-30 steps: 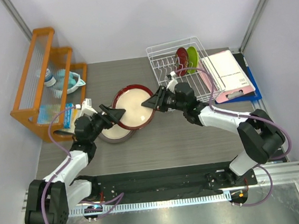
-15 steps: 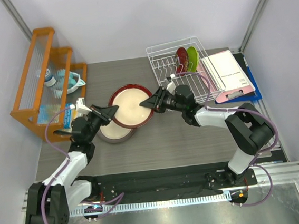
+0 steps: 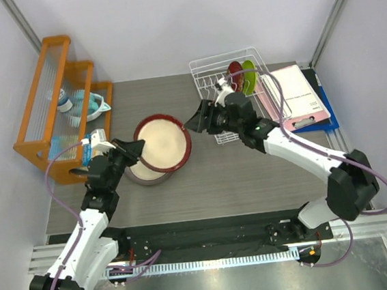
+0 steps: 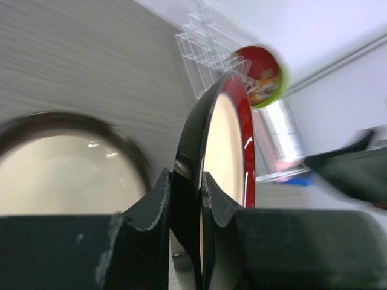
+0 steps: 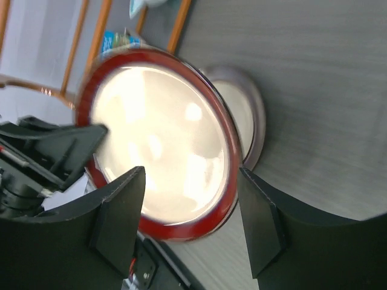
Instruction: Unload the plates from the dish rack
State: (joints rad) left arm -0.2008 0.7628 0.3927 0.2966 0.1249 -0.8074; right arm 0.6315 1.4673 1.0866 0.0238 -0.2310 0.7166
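Observation:
The dark-red-rimmed cream plate [image 3: 162, 143] [image 4: 227, 145] [image 5: 157, 139] hangs tilted above the table. My left gripper [image 3: 136, 150] [image 4: 187, 184] is shut on its left rim. Under it the grey-rimmed cream plate [image 3: 143, 175] [image 4: 60, 172] [image 5: 243, 112] lies flat on the table. My right gripper [image 3: 201, 117] [image 5: 192, 175] is open, just off the held plate's right edge, with nothing between its fingers. In the white wire dish rack [image 3: 207, 72] [image 4: 202, 48] a small dark red plate [image 3: 235, 76] [image 4: 261, 74] and a lime green plate [image 3: 249, 75] [image 4: 280, 84] stand upright.
An orange wooden shelf [image 3: 53, 76] with small items stands at the back left, close to my left arm. A pink clipboard with white paper [image 3: 291, 94] lies on a blue pad right of the rack. Walls close in on both sides.
My left gripper has shut on the red-rimmed plate's rim. My right gripper has opened, let go of the plate and drawn back toward the rack. The plate has shifted left.

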